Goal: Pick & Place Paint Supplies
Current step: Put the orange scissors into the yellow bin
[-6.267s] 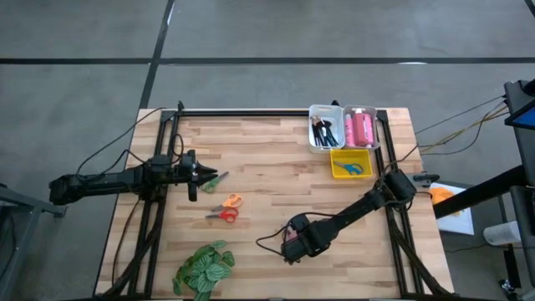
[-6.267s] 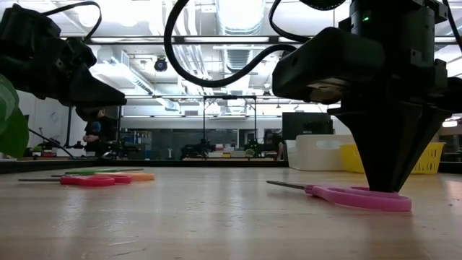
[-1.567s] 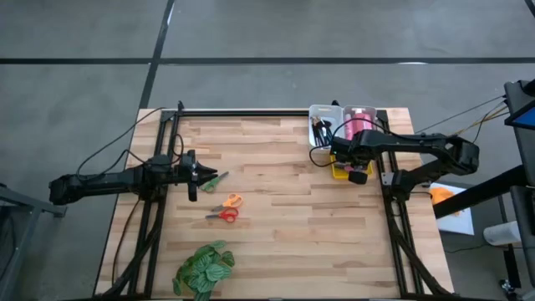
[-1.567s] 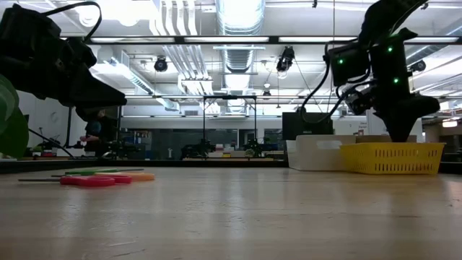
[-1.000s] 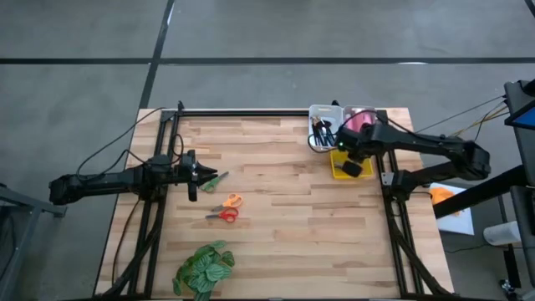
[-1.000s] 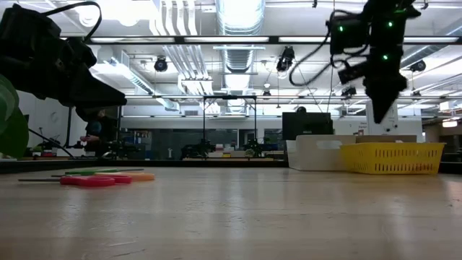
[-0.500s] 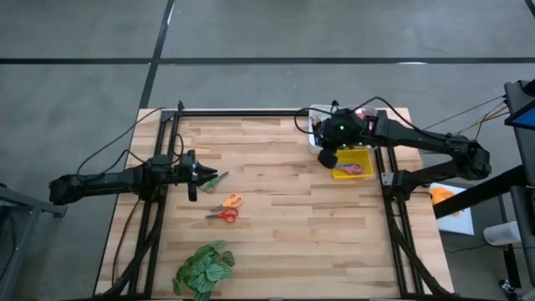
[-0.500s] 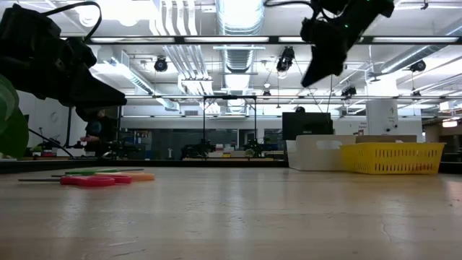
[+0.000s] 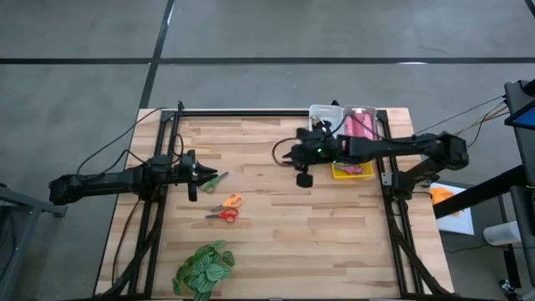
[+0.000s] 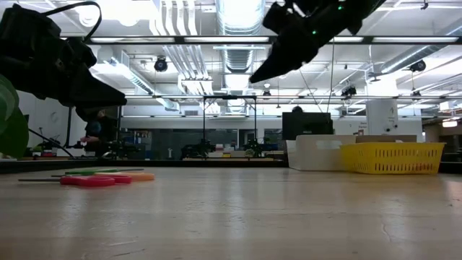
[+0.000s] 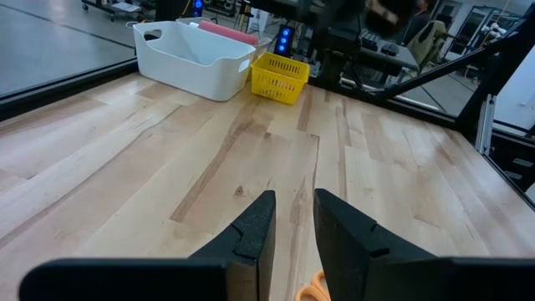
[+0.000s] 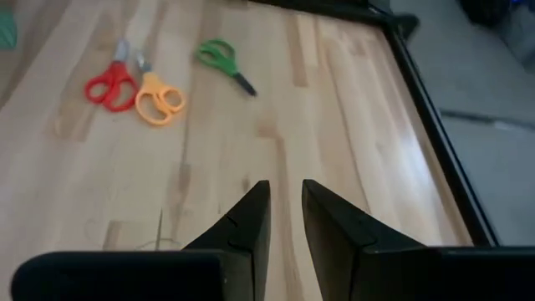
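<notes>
Green scissors (image 9: 219, 178), orange scissors (image 9: 232, 201) and red scissors (image 9: 224, 215) lie flat on the wooden table at the left middle. They also show in the right wrist view: green (image 12: 221, 60), orange (image 12: 159, 99), red (image 12: 109, 84). My left gripper (image 9: 206, 173) is partly open and empty, hovering just left of the green scissors. My right gripper (image 9: 294, 156) is partly open and empty, high above the table's middle (image 10: 254, 78), pointing toward the left. Pink tubes (image 9: 361, 127) and brushes (image 9: 324, 130) lie in the white bins. Pink scissors (image 9: 355, 169) lie in the yellow bin (image 9: 338, 173).
A green leafy plant (image 9: 203, 267) lies near the front left. The white bins (image 10: 317, 153) and the yellow bin (image 10: 393, 157) stand at the far right. A black frame rail (image 9: 251, 113) runs along the far edge. Bare wood lies between the scissors and the bins.
My right gripper has risen from over the yellow bin and gone toward the table's left edge, to above the table's middle. It has tipped from pointing down to slanting toward the left. It is empty now.
</notes>
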